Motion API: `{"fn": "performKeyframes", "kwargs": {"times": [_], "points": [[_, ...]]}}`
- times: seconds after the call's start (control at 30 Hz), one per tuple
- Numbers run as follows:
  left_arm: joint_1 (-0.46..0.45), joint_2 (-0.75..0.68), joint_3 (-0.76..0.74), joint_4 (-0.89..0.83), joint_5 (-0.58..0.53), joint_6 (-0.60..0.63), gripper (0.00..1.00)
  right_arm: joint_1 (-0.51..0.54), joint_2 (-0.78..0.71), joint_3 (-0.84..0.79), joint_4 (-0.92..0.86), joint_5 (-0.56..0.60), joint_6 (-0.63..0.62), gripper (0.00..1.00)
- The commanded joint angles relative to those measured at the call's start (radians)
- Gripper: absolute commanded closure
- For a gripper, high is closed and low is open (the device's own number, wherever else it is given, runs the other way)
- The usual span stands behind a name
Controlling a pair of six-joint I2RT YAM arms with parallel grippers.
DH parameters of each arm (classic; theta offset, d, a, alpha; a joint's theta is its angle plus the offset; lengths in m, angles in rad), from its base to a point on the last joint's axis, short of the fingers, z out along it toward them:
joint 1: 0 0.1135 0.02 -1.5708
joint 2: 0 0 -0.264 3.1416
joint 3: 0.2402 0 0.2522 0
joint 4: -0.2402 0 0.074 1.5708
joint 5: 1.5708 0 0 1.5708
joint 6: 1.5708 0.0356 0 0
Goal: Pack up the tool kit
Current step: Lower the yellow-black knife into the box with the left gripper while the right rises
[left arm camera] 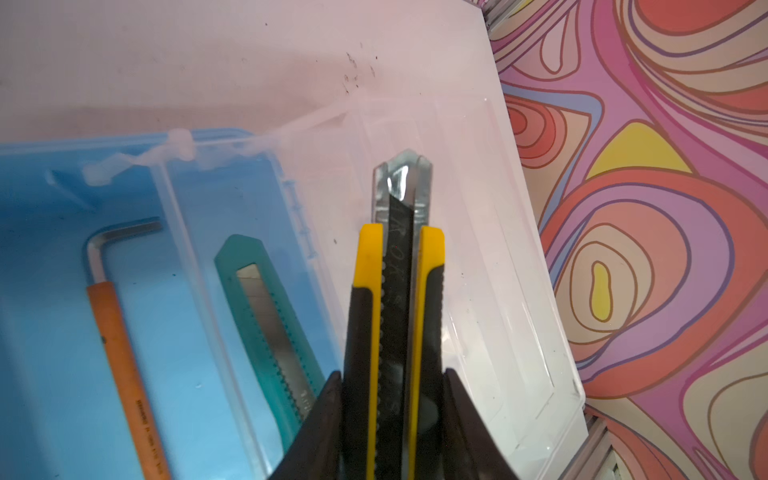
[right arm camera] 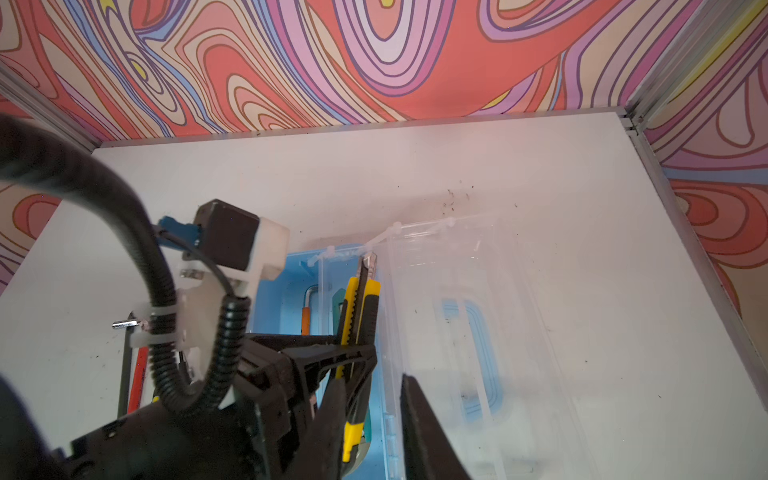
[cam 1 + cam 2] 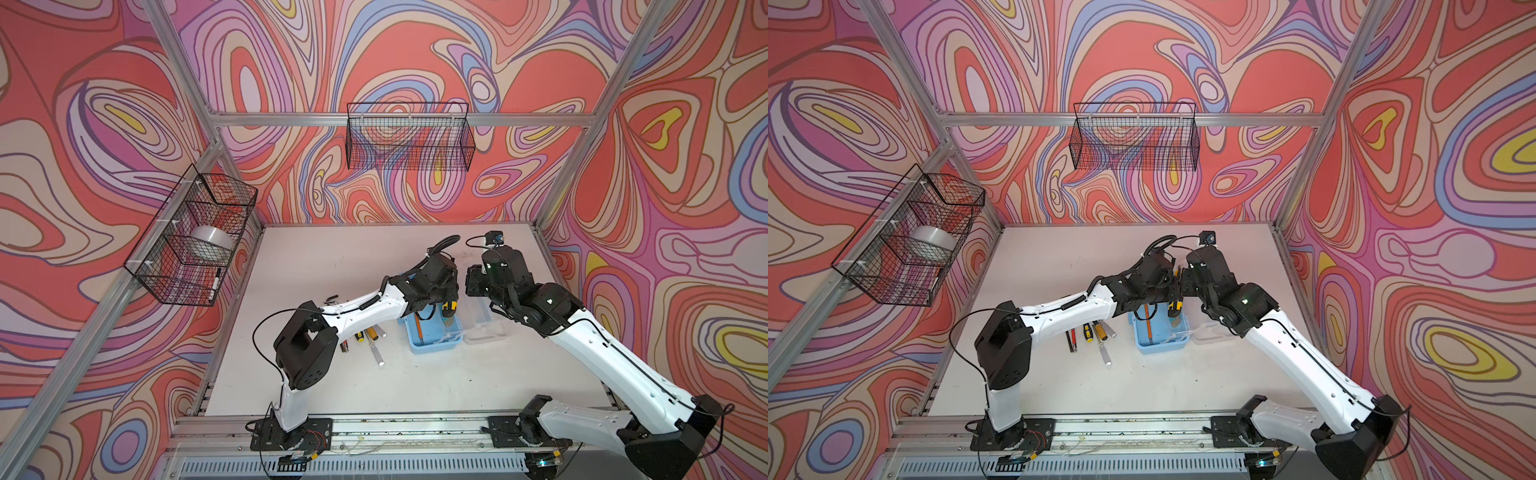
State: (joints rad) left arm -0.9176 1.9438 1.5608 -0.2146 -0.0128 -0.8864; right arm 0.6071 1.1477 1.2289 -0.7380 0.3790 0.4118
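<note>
- Left gripper (image 1: 392, 374): clamped on yellow-black utility knife (image 1: 399, 257), above the open blue box (image 1: 54, 257).
- Right gripper (image 2: 372, 380): narrow gap near the knife; holding nothing.
- Box: mid-table (image 3: 332, 270), holding hex key (image 1: 116, 311) and green knife (image 1: 266, 316).

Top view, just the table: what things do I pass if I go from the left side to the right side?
In a top view, on the table: loose screwdrivers → light-blue box → clear lid, lying open beside the box.
</note>
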Motion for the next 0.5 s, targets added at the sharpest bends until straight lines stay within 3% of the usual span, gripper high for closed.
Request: {"fn": "performKeyframes", "kwargs": {"times": [0.0,0.17,0.47], "points": [[-0.003,0.047,0.023,0.04,0.005,-0.097,0.72,-0.005,-0.017,-0.026,-0.022,0.023,-0.001,0.75],[-0.004,0.096,0.034,0.066,0.008,-0.163,0.71,-0.005,-0.02,-0.046,-0.015,0.024,-0.008,0.75],[-0.003,0.11,0.08,0.07,0.009,-0.147,0.38,-0.005,-0.018,-0.068,0.0,0.008,-0.005,0.69]]}}
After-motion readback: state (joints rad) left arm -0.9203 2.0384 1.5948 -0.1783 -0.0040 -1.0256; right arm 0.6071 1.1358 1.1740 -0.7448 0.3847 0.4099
